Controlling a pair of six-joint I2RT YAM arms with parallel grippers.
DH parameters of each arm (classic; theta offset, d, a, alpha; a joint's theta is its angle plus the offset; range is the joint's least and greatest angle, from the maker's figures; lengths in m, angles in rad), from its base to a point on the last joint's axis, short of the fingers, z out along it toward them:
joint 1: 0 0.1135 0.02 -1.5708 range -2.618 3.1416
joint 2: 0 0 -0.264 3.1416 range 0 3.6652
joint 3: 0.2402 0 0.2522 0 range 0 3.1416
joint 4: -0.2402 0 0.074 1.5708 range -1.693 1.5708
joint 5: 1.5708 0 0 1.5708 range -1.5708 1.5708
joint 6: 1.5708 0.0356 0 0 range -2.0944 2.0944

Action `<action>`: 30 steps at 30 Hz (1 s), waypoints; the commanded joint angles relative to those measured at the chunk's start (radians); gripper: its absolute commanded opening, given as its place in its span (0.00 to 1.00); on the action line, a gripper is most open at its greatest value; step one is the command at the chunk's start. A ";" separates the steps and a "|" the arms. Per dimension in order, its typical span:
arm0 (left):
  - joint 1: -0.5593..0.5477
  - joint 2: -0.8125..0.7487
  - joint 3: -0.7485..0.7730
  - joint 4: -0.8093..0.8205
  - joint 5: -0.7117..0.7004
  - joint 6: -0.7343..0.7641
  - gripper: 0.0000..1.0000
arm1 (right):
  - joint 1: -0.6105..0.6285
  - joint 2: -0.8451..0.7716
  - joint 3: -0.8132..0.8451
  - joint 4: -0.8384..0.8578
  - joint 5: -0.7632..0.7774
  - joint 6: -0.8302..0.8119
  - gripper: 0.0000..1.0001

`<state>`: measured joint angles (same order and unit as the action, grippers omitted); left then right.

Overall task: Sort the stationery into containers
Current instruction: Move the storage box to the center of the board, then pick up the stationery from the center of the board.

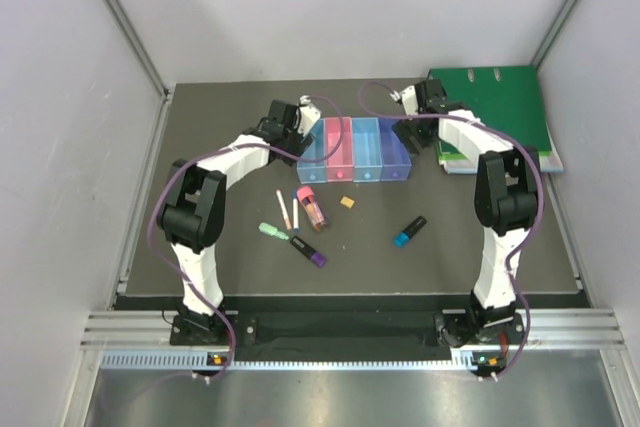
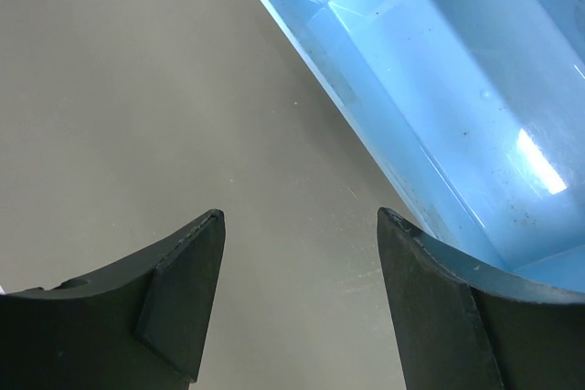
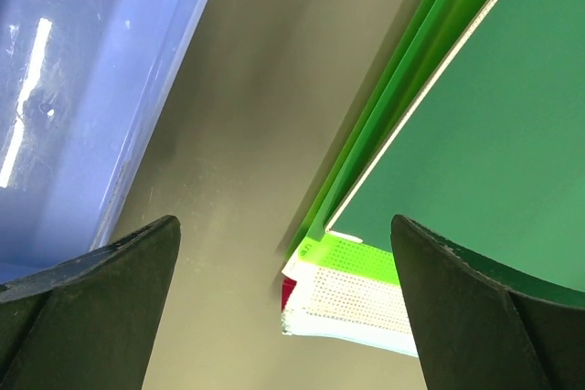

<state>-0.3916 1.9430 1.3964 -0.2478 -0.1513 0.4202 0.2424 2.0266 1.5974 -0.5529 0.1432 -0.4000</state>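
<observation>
Sorting has not begun, as far as the views show. All seven loose items lie on the worktop (image 1: 450, 237) in front of the row of containers: two white pens (image 1: 283, 205), the pink marker (image 1: 310, 205) just beside them, the mint green marker (image 1: 272, 232), the purple-ended marker (image 1: 308, 251), the tan eraser (image 1: 347, 202) and, well apart to the right, the blue-ended marker (image 1: 409, 231). The four containers stand side by side in the order light blue bin (image 1: 312, 152), pink bin (image 1: 340, 150), blue bin (image 1: 367, 150) and violet-blue bin (image 1: 394, 150). None appears to hold anything, though the overhead view is too coarse to be certain. The left wrist view shows only bare floor in the part of the light blue bin it covers. Every item is therefore outstanding. The left arm reaches forward and inward with its elbow raised. The left gripper (image 2: 297, 226) hangs over bare worktop at the outer side of the light blue bin, jaws spread and carrying nothing. The right arm reaches forward to the other end of the row. The right gripper (image 3: 284, 221) is poised over the strip of worktop between the violet-blue bin and the green ring binder (image 3: 475, 125), likewise spread and unladen. Both grippers are well apart from the stationery.
</observation>
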 commanded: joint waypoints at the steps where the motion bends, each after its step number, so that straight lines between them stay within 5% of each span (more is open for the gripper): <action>1: -0.029 -0.042 -0.011 0.031 0.062 -0.044 0.74 | 0.058 -0.065 -0.013 0.033 -0.079 0.012 1.00; 18: 0.083 -0.048 0.162 -0.014 -0.045 -0.023 0.75 | 0.015 -0.232 0.010 -0.002 0.024 0.026 1.00; 25: 0.083 -0.248 0.060 -0.109 -0.028 -0.006 0.75 | 0.043 -0.342 0.078 -0.247 -0.316 -0.121 0.99; 30: 0.083 -0.432 -0.048 -0.177 -0.039 0.020 0.75 | 0.132 -0.410 0.037 -0.380 -0.416 -0.240 0.96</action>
<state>-0.3058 1.6814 1.4151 -0.3721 -0.1875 0.4126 0.2909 1.7134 1.6272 -0.7879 -0.1062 -0.5106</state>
